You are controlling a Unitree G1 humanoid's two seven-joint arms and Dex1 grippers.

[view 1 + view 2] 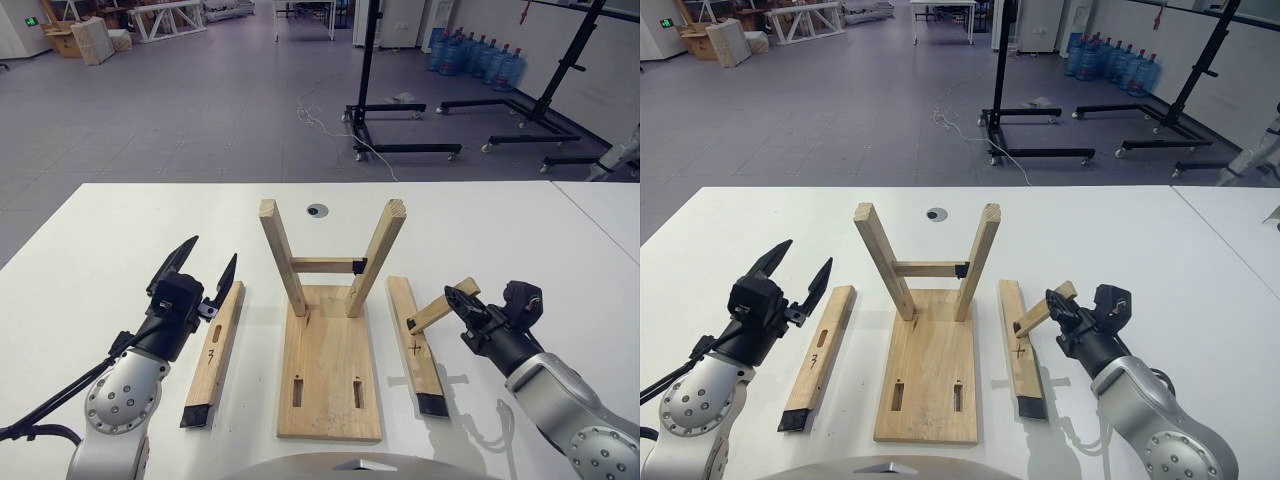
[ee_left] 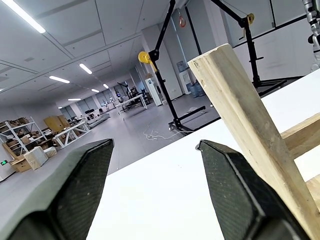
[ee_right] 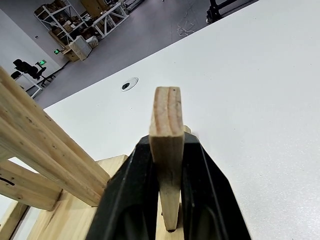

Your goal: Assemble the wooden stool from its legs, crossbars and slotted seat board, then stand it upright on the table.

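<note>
The seat board [image 1: 328, 370] lies flat at the middle of the white table [image 1: 100, 250], its long axis running away from the robot, with two narrow slots [image 1: 297, 390] cut side by side near its near end. A left loose leg [image 1: 216, 350] lies flat on the table just beside the board's left edge, and a right loose leg [image 1: 416, 345] lies flat just beside its right edge. Each loose leg has a dark near end. The left gripper [image 1: 213, 250] sits over the table at the far end of the left loose leg, its jaws spread wide with nothing between them. The right gripper [image 1: 458, 300] is clenched on a short crossbar [image 1: 432, 313], which is held tilted. The crossbar's lower end meets the top face of the right loose leg about midway along it, and its upper end points up and to the right. At the far end of the seat board, two upright legs [image 1: 283, 256] stand on the board and splay outward toward their tops. A fitted crossbar [image 1: 322, 265] joins them horizontally at about half height. Beyond them, a round opening [image 1: 317, 210] is set in the tabletop. On the floor past the table stand black wheeled frames [image 1: 400, 110], with water bottles [image 1: 470, 50] grouped farther back.
</note>
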